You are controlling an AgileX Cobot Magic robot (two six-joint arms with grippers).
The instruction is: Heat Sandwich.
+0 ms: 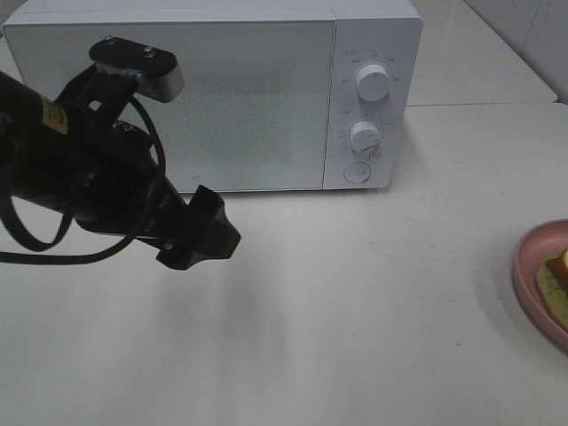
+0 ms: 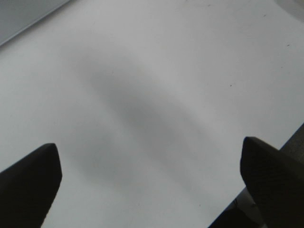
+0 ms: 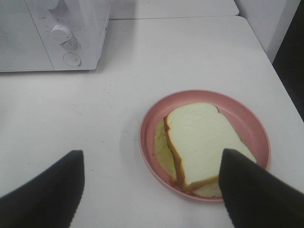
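Right wrist view gives us the key relation: the sandwich (image 3: 202,142) lies on the pink plate (image 3: 156,111) just ahead of our right gripper (image 3: 152,190), jaws spread and empty, one finger (image 3: 251,190) overlapping it. Our left gripper (image 2: 152,183), also spread and empty, hovers by the closed microwave (image 1: 257,98), well apart from it
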